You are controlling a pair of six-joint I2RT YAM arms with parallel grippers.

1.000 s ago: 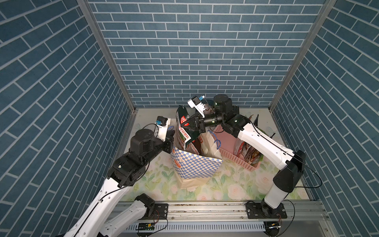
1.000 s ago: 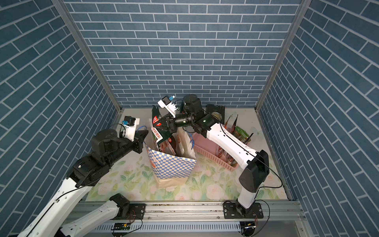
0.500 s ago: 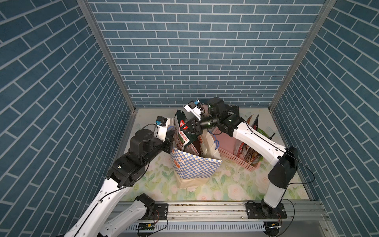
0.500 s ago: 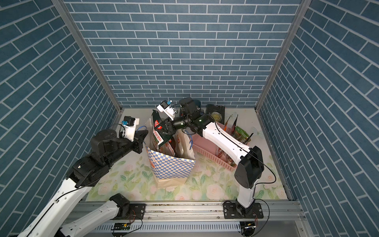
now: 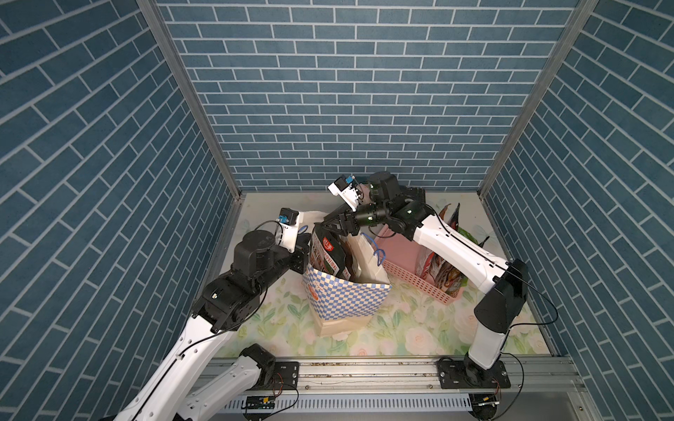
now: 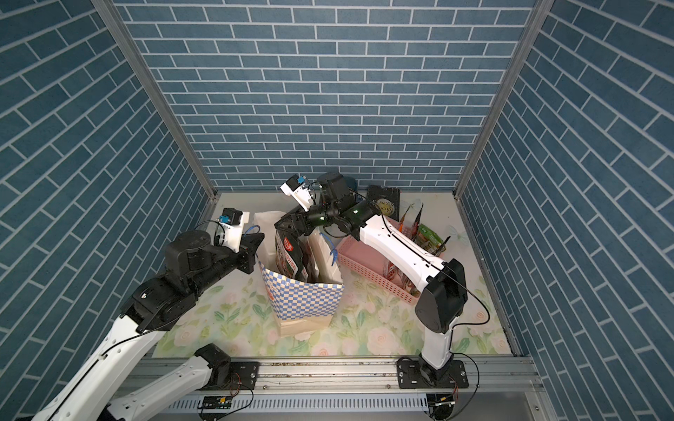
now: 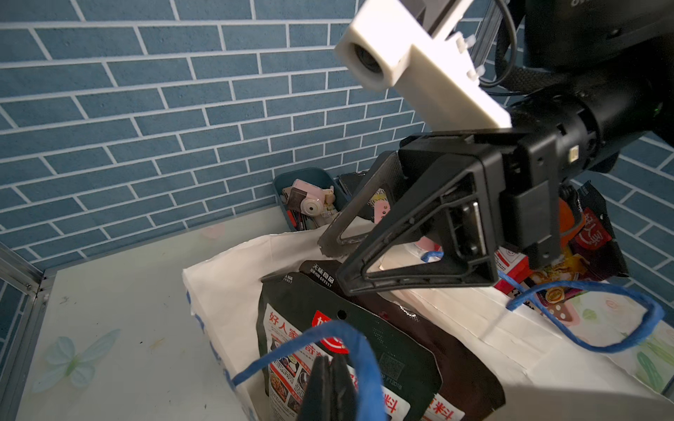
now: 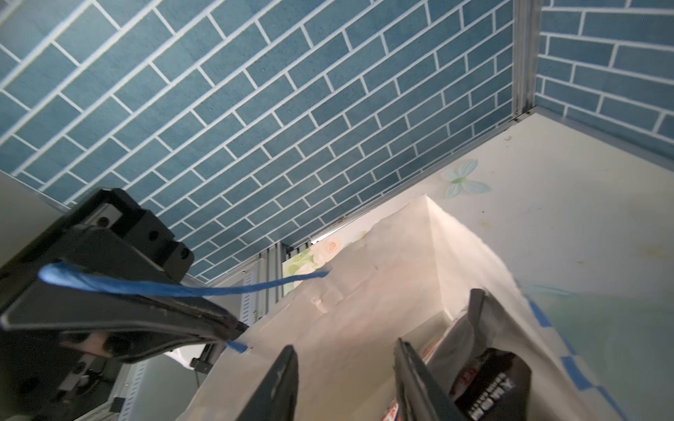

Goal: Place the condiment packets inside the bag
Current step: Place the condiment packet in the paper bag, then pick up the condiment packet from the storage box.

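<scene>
The checkered bag [image 5: 346, 302] [image 6: 306, 304] stands upright mid-table, its white lining [image 8: 364, 291] showing. A black condiment packet [image 5: 328, 255] [image 6: 291, 255] [image 7: 401, 357] [image 8: 492, 382] stands in the bag, its top above the rim. My right gripper [image 5: 328, 226] [image 6: 288, 226] [image 7: 332, 262] [image 8: 346, 386] hovers just over the bag's mouth, open and empty, with the packet beside one finger. My left gripper [image 5: 304, 242] [image 6: 259, 240] [image 7: 330, 382] is shut at the bag's left rim, and the blue cord handle [image 7: 339, 328] [image 8: 164, 288] loops around its fingers. More packets [image 5: 441, 269] [image 6: 419, 233] stand in the pink basket.
The pink perforated basket [image 5: 419, 288] [image 6: 368, 269] sits right of the bag, under my right arm. A small dark blue tub [image 7: 310, 178] of odds and ends and a black box [image 6: 383, 204] stand by the back wall. Brick walls close three sides.
My right gripper swung over the bag's mouth and opened, letting go of the black packet, which slid lower into the bag. The left arm held still.
</scene>
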